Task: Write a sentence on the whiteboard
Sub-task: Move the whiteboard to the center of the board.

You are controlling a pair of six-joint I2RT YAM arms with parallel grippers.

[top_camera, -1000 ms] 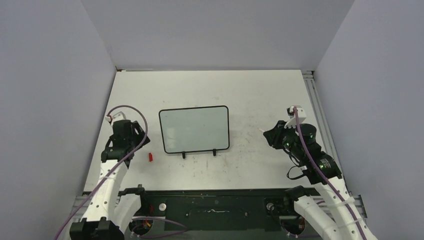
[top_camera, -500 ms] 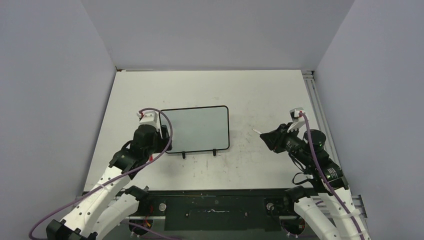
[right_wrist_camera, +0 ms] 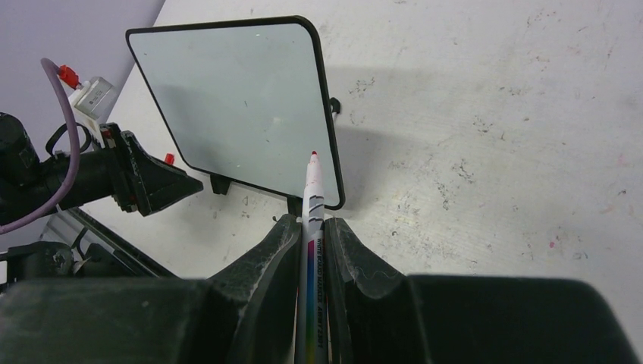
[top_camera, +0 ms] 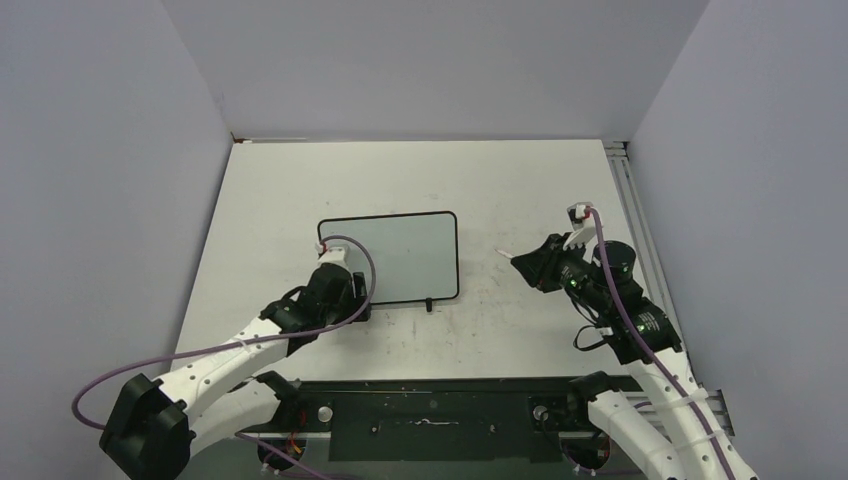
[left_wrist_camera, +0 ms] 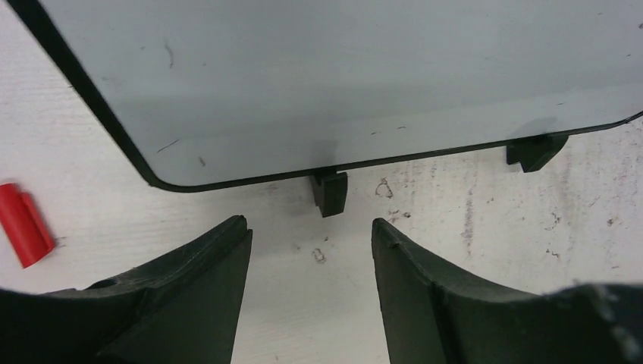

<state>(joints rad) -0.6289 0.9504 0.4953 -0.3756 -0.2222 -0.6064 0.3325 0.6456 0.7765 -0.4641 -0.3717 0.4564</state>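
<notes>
whiteboard (top_camera: 400, 250) on table (top_camera: 500, 180) | left pincer (left_wrist_camera: 309, 231) before its foot (left_wrist_camera: 330, 193) | cap (left_wrist_camera: 24, 224) leftward | marker (right_wrist_camera: 313, 197) in right pincer (right_wrist_camera: 312, 221), rightward

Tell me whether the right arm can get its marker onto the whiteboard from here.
Probably yes. The right pincer holds the marker, tip aimed at the whiteboard, with nothing standing between. The left pincer sits open at the board's near edge, leaving its face free.

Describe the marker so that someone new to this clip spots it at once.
On the white table, look right of the black-framed whiteboard to the right gripper. Clamped in it is the marker: a slim white barrel with a red tip aimed at the board, the only pen in view.
</notes>
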